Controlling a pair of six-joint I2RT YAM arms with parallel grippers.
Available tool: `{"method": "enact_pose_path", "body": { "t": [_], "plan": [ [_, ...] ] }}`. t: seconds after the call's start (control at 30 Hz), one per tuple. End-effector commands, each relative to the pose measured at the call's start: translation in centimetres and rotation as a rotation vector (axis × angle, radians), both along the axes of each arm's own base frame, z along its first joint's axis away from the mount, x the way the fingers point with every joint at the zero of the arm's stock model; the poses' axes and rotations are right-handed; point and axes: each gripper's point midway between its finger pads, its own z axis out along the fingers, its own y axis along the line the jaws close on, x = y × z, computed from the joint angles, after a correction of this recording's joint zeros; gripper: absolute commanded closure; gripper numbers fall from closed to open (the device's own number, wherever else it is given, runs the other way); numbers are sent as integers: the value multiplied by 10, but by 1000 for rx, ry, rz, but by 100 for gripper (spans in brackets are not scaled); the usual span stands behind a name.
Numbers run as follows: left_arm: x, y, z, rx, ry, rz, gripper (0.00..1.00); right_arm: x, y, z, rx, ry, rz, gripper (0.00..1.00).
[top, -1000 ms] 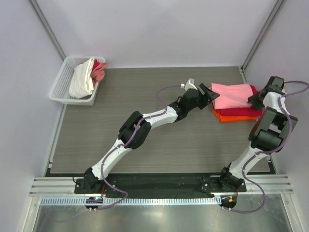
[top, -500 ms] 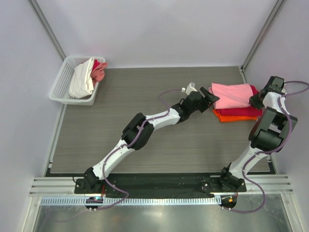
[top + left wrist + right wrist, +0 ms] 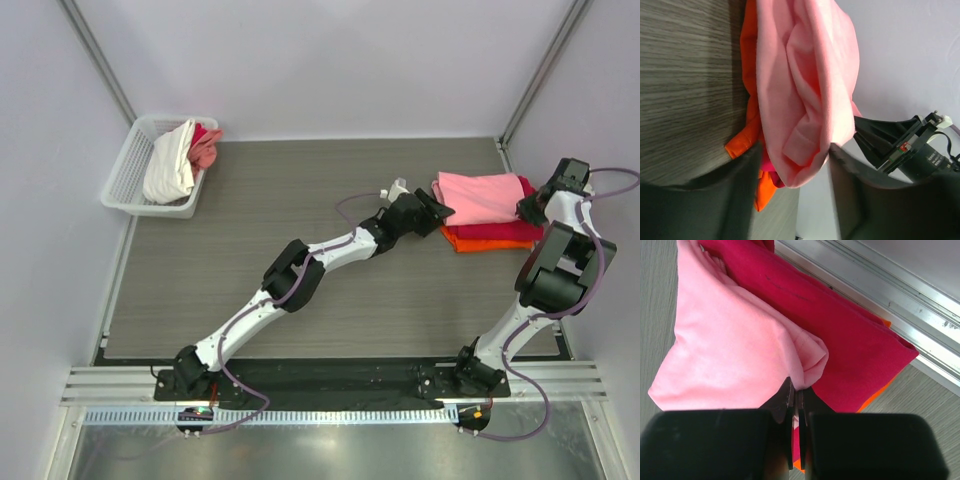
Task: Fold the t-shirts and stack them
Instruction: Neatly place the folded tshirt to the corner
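The pink t-shirt (image 3: pixel 480 195) lies folded on top of a red t-shirt (image 3: pixel 840 340) and an orange t-shirt (image 3: pixel 490 243) at the far right of the tabletop (image 3: pixel 300 180). The left hand (image 3: pixel 437 212), its arm fully extended, straddles the pink t-shirt's left edge with fingers spread. The right hand (image 3: pixel 524 208) is clenched on its right edge.

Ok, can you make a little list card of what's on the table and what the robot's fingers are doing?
stack: pink shirt on top, red shirt under it, orange shirt at bottom
left fingers: open, at the pink shirt's edge
right fingers: shut on the pink shirt's other edge
basket: far left corner, holds a white cloth and a pink cloth, not folded
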Motion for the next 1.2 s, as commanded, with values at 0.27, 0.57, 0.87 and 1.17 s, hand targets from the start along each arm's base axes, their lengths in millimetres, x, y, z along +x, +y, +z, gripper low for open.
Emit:
{"method": "enact_pose_path", "body": {
  "t": [0.27,0.57,0.87,1.17],
  "plan": [
    [4,-8,41,-102,-40,-6,92,9,-17,43,-60,-122,2,99],
    [-1,-10,75,-162,-88,-28,100,4,-26,71,-89,-147,-16,99],
    [-17,-14,104,-181,-114,-50,100,-16,-43,89,-104,-167,-77,99],
    [-31,-25,92,-211,-71,-95,100,-38,-58,82,-103,-145,-141,99]
  ]
}}
